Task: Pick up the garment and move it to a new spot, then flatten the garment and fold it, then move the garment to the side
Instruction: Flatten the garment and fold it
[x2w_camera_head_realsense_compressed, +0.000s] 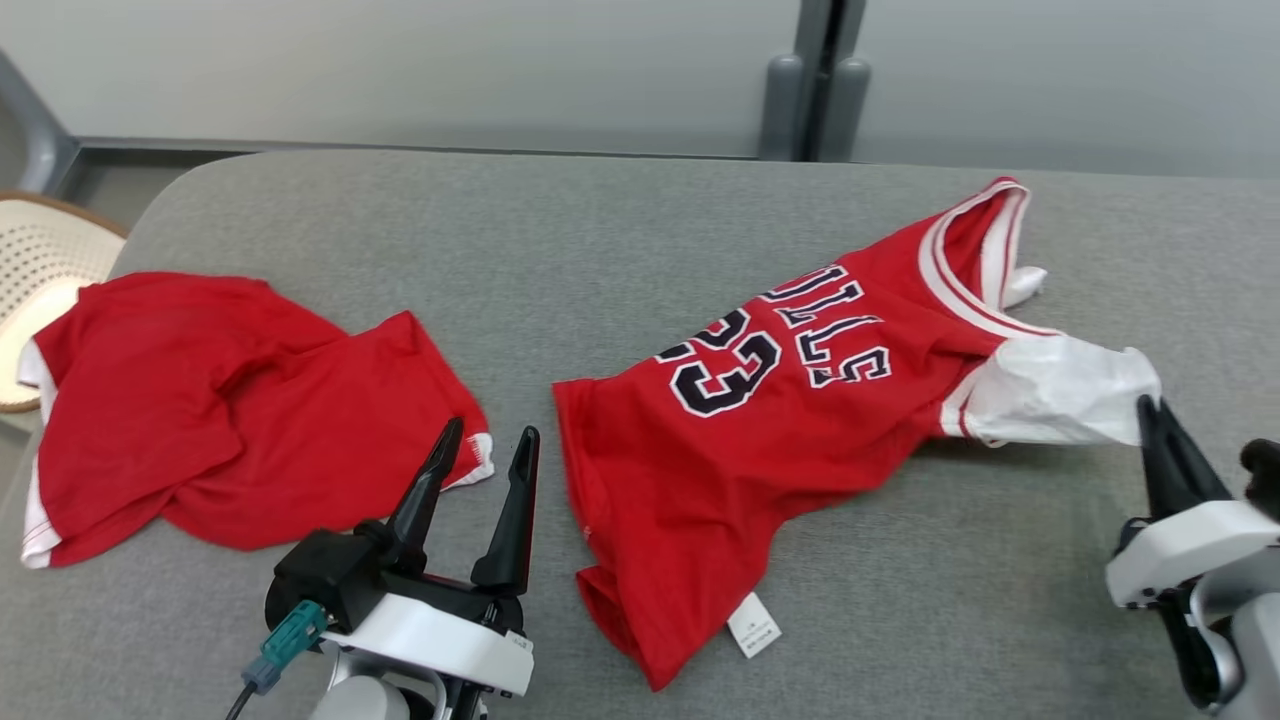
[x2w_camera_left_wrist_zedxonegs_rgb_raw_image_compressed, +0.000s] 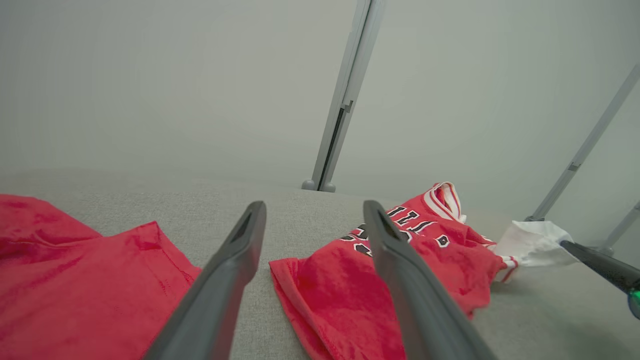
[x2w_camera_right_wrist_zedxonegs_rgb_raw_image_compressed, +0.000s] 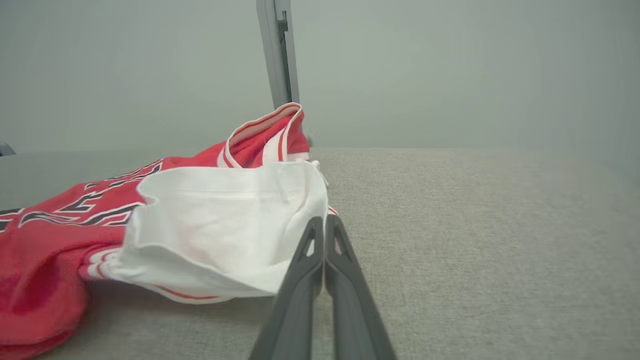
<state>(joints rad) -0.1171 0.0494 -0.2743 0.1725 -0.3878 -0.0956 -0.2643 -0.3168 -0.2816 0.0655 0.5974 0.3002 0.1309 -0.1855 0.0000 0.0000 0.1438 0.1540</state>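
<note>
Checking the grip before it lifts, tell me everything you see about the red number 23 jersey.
The jersey is red fabric with black-and-white lettering, white-trimmed neck and a white sleeve. It lies rumpled, lettering up, on the grey table, care tag showing. The right gripper is shut on the sleeve's edge.

The left tool (x2w_camera_head_realsense_compressed: 492, 432) is held open at the lower left, its two fingers spread and pointed forward; the right tool (x2w_camera_head_realsense_compressed: 1148, 405) is seen closed at the lower right, fingertips pressed together on the edge of the garment (x2w_camera_head_realsense_compressed: 760, 450).

Bare table (x2w_camera_head_realsense_compressed: 520, 300) between red cloth (x2w_camera_head_realsense_compressed: 200, 400) and jersey (x2w_camera_head_realsense_compressed: 750, 450)
</note>
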